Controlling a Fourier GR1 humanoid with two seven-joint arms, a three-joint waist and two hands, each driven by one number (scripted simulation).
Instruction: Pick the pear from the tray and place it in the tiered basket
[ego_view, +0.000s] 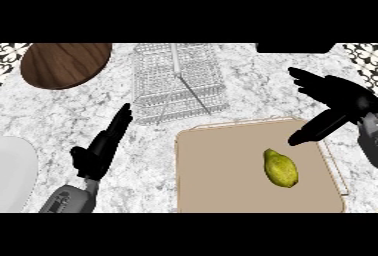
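We see the right hand (341, 102) up over the far right corner of the tray (221, 170), fingers spread wide, thumb pointing down-left toward the tray surface. It's holding nothing. The pear (280, 168) lies flat on the tray, below and a bit left of the right hand, well apart from the thumb tip, no contact. Pear is yellow-green, long axis running roughly top-left to bottom-right, sits in the right half of the tray.

Tiered basket (177, 82) = wire mesh thing, up and left of the right hand, beyond the tray's far edge; its near corner is close to the tray's far left corner. We can't tell the tiers apart from this steep angle.

Left hand (100, 150) is on the other side, left of the tray, over the marble desk (148, 165), fingers straight and held together, pointing up toward the basket's near left corner. Nothing in it, not touching basket or tray.

Further left of the left hand: white plate (15, 172) cut by the view's edge. Up-left of it: dark wooden round board (65, 64), left of the basket.
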